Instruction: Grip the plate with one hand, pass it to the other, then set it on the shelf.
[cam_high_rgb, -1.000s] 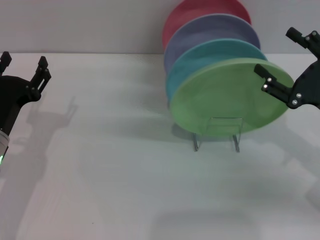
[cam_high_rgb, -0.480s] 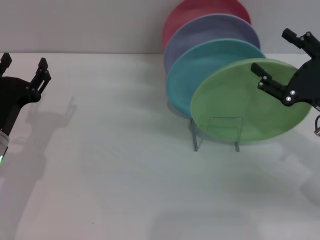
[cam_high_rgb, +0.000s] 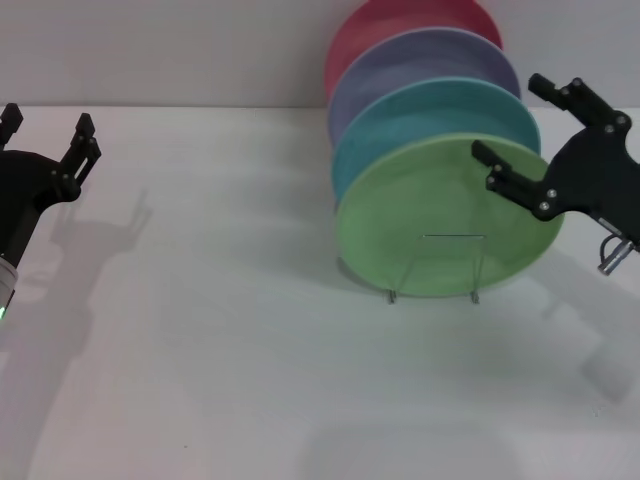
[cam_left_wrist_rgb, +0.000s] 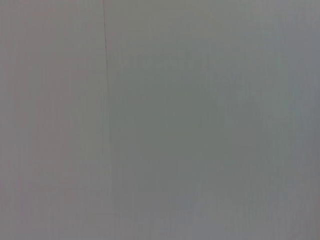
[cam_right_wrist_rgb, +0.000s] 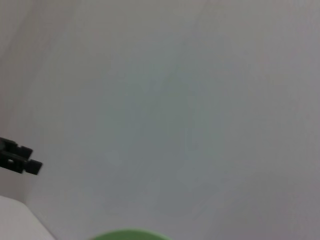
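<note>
The light green plate (cam_high_rgb: 430, 225) stands tilted in the front slot of the silver wire shelf (cam_high_rgb: 474, 290), leaning back on the turquoise plate (cam_high_rgb: 420, 115). My right gripper (cam_high_rgb: 507, 117) is at the green plate's right rim with its fingers spread, one finger (cam_high_rgb: 505, 172) over the plate's front face and the other behind and above the rim. A sliver of the green plate (cam_right_wrist_rgb: 130, 235) shows in the right wrist view. My left gripper (cam_high_rgb: 49, 116) is open and empty at the far left of the table.
A lavender plate (cam_high_rgb: 430, 55) and a red plate (cam_high_rgb: 400, 20) stand in the shelf behind the turquoise one, close to the back wall. The white table (cam_high_rgb: 220, 330) spreads left and in front of the shelf. The left wrist view shows only a blank surface.
The green plate swung out to the right with my right gripper, then came back left and now stands lower against the turquoise plate. The left arm has not moved.
</note>
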